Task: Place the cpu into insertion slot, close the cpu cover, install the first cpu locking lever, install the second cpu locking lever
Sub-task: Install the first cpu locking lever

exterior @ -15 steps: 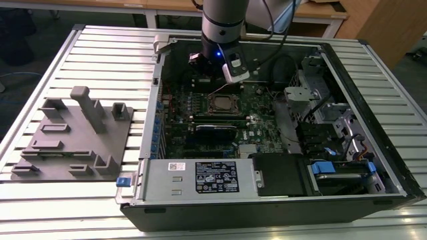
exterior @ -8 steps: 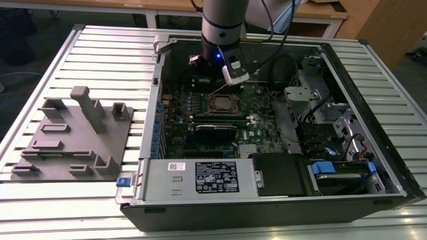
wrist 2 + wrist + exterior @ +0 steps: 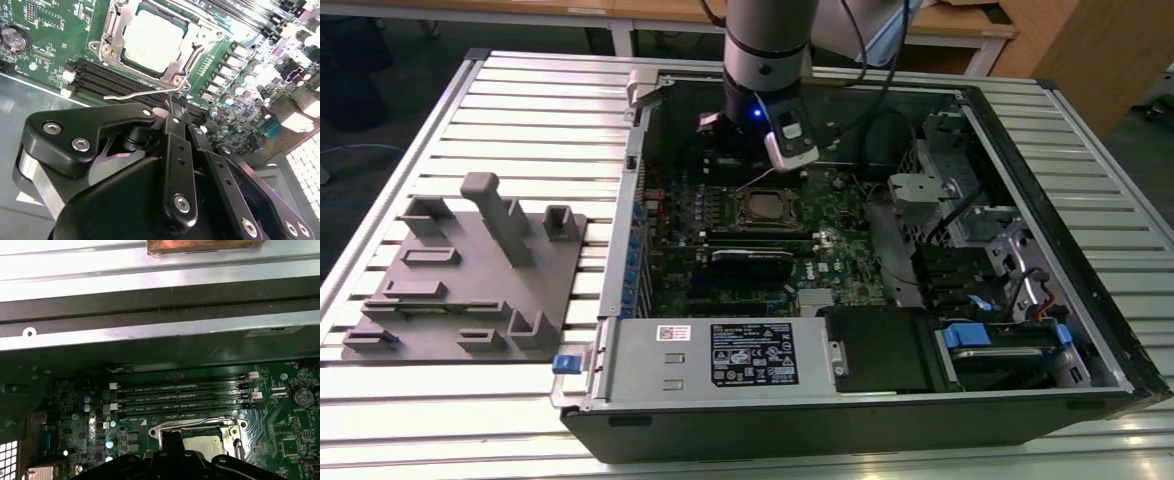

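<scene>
The cpu [image 3: 150, 40] lies in the insertion slot [image 3: 771, 210], its dull silver top showing through the window of the cpu cover [image 3: 199, 42], which is down flat over it. In the first wrist view the cpu [image 3: 206, 444] and the cover [image 3: 200, 423] sit just past my black fingers. One thin silver locking lever [image 3: 135, 94] sticks out free along the socket's edge, raised off the board, and shows as a fine wire [image 3: 754, 181] in the exterior view. My gripper [image 3: 172, 104] is shut, its tips right against that lever's socket end. It hangs [image 3: 774, 168] just behind the socket.
The open computer case lies on a slatted table. Black memory slots [image 3: 115, 80] run beside the socket, with a blue-edged black card [image 3: 750, 262] in front of it. A power supply box [image 3: 754, 352] fills the front; drive cages [image 3: 961, 230] stand at the exterior view's right. A grey fixture plate [image 3: 467, 270] lies left.
</scene>
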Robot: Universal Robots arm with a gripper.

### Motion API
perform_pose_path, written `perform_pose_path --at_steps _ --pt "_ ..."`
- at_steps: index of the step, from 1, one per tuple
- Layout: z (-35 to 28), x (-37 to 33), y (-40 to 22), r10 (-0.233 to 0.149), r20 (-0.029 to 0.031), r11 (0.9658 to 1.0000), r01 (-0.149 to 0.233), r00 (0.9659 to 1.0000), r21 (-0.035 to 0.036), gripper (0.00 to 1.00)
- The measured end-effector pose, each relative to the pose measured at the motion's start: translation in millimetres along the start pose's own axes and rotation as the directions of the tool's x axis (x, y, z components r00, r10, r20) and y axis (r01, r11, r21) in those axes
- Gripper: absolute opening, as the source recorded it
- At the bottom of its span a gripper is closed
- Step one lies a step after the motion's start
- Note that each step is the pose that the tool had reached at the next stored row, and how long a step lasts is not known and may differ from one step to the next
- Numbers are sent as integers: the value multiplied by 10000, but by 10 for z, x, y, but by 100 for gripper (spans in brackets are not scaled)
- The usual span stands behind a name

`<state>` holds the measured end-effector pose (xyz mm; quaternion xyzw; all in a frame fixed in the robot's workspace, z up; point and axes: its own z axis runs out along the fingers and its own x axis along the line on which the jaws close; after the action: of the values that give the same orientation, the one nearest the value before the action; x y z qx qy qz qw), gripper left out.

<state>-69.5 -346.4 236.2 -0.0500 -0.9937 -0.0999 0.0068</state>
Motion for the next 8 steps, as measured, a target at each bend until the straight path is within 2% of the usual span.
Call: perform_pose_path --at_steps 5,8 --pt "8 -51 7 1 1 10000 -1 10000 -2 11" --pt "13 -53 18 2 1 10000 -2 10000 0 11"
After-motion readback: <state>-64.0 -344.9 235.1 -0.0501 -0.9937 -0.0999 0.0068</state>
